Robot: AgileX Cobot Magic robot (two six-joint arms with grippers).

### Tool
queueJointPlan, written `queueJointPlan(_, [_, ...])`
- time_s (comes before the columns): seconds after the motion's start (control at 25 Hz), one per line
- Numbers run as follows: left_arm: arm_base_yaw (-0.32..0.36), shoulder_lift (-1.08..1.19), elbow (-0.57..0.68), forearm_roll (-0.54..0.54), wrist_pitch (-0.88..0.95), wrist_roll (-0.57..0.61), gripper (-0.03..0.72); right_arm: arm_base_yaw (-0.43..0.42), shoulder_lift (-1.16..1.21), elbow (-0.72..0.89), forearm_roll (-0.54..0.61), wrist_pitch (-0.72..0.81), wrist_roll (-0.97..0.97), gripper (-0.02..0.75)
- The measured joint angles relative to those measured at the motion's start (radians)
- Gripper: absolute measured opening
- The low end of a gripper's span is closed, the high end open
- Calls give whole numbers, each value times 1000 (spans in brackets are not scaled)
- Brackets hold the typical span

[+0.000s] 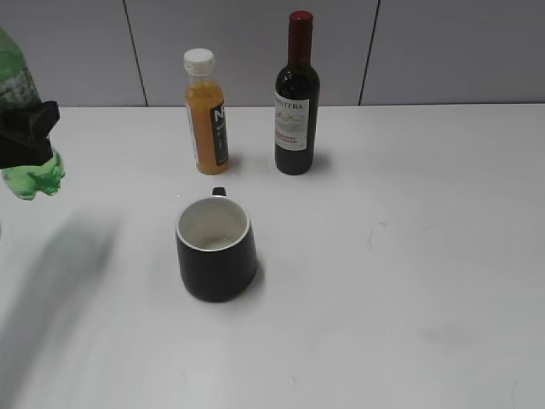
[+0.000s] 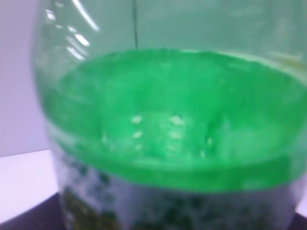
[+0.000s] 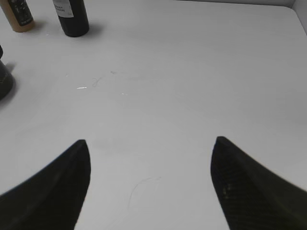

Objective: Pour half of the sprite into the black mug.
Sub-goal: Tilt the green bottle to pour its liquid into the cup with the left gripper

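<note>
The sprite (image 1: 25, 175), a green plastic bottle, hangs in the air at the far left edge of the exterior view, held by my left gripper (image 1: 27, 135), which is shut on it. The bottle fills the left wrist view (image 2: 168, 124), with its patterned label at the bottom. The black mug (image 1: 216, 249) stands upright near the table's middle, to the right of the bottle, with no liquid in sight at the bottom of its white inside. Its edge shows in the right wrist view (image 3: 4, 81). My right gripper (image 3: 149, 143) is open and empty above bare table.
An orange juice bottle (image 1: 206, 112) with a white cap and a dark wine bottle (image 1: 296, 95) stand behind the mug near the back wall. Both bases show in the right wrist view, the juice (image 3: 17, 17) and the wine (image 3: 72, 19).
</note>
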Motion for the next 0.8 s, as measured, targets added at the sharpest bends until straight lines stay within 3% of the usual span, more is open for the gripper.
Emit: queueJointPlan(0.8, [0,-14,0,-4,73,79,452,0,0,0,1,0,0,589])
